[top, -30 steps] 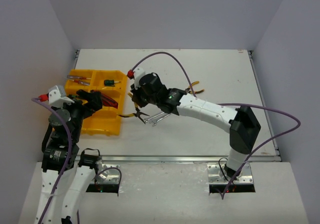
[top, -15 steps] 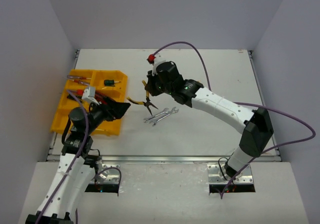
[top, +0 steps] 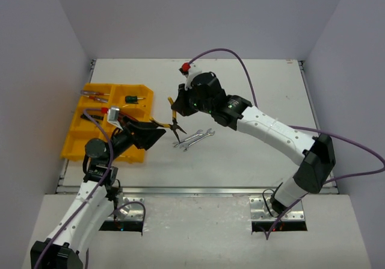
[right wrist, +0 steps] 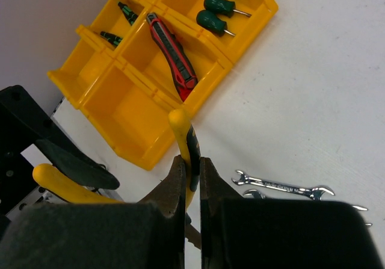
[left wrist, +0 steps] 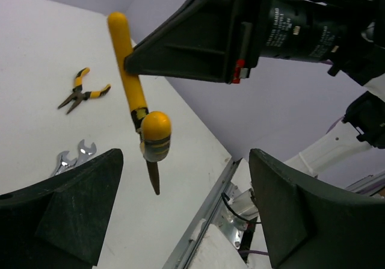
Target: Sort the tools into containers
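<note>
My right gripper (top: 176,109) is shut on one handle of yellow-black pliers (top: 172,123) and holds them in the air, nose down, just right of the yellow tray (top: 78,145). The right wrist view shows the fingers (right wrist: 178,179) pinching the handle (right wrist: 190,148). My left gripper (top: 155,134) is open and empty, pointing right at the hanging pliers (left wrist: 139,109), which show just ahead of its wide-apart fingers (left wrist: 66,212). The tray holds two green screwdrivers (right wrist: 215,13), a red-black tool (right wrist: 173,55) and red screwdrivers (top: 96,94).
Two silver wrenches (top: 194,138) lie on the table under the right arm; they also show in the left wrist view (left wrist: 72,157). A second pair of yellow-black pliers (left wrist: 81,91) lies farther back. The tray's near compartment (right wrist: 129,109) is bare. The table's metal front edge (left wrist: 204,215) is close.
My right gripper has raised the pliers a little higher in the air. My left arm has swung from over the tray out to the right, towards the pliers.
</note>
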Motion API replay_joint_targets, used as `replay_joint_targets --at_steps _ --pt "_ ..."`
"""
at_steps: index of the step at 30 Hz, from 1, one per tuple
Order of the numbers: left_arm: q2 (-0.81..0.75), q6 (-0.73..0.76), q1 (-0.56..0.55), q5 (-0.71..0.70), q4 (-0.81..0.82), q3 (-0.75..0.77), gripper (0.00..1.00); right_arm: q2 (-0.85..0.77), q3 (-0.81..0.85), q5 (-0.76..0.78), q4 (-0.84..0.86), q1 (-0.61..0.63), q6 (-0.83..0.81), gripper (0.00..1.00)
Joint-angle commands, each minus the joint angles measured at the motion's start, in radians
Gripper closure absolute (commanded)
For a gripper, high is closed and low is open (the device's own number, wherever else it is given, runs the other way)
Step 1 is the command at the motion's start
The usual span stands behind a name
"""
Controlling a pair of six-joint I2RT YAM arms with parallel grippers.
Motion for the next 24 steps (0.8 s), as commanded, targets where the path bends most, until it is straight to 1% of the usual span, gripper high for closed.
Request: replay_joint_targets --at_steps 1,2,4,6,7,9,10,11,12,13,14,15,16,17,18,19,20,22,24 --pt "0.024 0.002 -0.041 -0.027 0.148 0.012 0.26 -0.024 0.025 -0.063 0.070 0.002 0.048 1.00" --pt "0.035 0.007 -0.046 -0.033 0.146 0.018 0.30 -0.026 0.025 -0.072 0.071 0.002 0.053 1.00" --pt "0.061 0.021 -0.050 -0.056 0.122 0.027 0.45 -0.031 0.020 -0.100 0.082 0.002 0.063 1.00" --pt "0.099 0.030 -0.053 -0.074 0.112 0.043 0.63 -0.042 0.000 -0.125 0.100 0.002 0.070 1.00" --pt "0.113 0.034 -0.054 -0.082 0.115 0.049 0.69 -0.049 -0.009 -0.138 0.107 0.002 0.075 1.00" --pt "0.120 0.039 -0.055 -0.088 0.124 0.059 0.74 -0.056 -0.015 -0.157 0.110 0.003 0.079 1.00" --pt "0.125 0.042 -0.056 -0.093 0.126 0.076 0.81 -0.060 -0.023 -0.161 0.113 0.003 0.081 1.00" --pt "0.130 0.047 -0.060 -0.096 0.125 0.085 0.84 -0.063 -0.025 -0.163 0.115 0.003 0.083 1.00" --pt "0.138 0.051 -0.060 -0.098 0.121 0.101 0.94 -0.066 -0.029 -0.164 0.116 0.004 0.083 1.00" --pt "0.145 0.059 -0.060 -0.099 0.107 0.116 1.00 -0.069 -0.034 -0.162 0.118 0.004 0.082 1.00" --pt "0.151 0.069 -0.062 -0.101 0.087 0.126 1.00 -0.072 -0.038 -0.159 0.121 0.003 0.080 1.00" --pt "0.154 0.090 -0.063 -0.117 0.038 0.145 1.00 -0.076 -0.044 -0.152 0.122 0.002 0.075 0.92" --pt "0.153 0.121 -0.064 -0.145 -0.037 0.172 1.00 -0.080 -0.052 -0.142 0.123 0.001 0.068 0.77" --pt "0.150 0.149 -0.063 -0.216 -0.108 0.213 1.00 -0.089 -0.064 -0.114 0.119 0.000 0.063 0.43" --pt "0.148 0.182 -0.063 -0.309 -0.195 0.256 1.00 -0.102 -0.078 -0.075 0.108 -0.005 0.061 0.14" --pt "0.147 0.223 -0.063 -0.402 -0.301 0.294 1.00 -0.118 -0.091 -0.032 0.094 -0.013 0.059 0.02" --pt "0.149 0.247 -0.063 -0.410 -0.385 0.297 1.00 -0.135 -0.107 -0.029 0.080 -0.013 0.054 0.01" --pt "0.167 0.268 -0.063 -0.714 -0.656 0.392 1.00 -0.188 -0.156 0.088 0.053 -0.051 0.043 0.01" --pt "0.198 0.249 -0.060 -0.900 -0.774 0.453 1.00 -0.258 -0.224 0.146 0.040 -0.094 0.040 0.01"
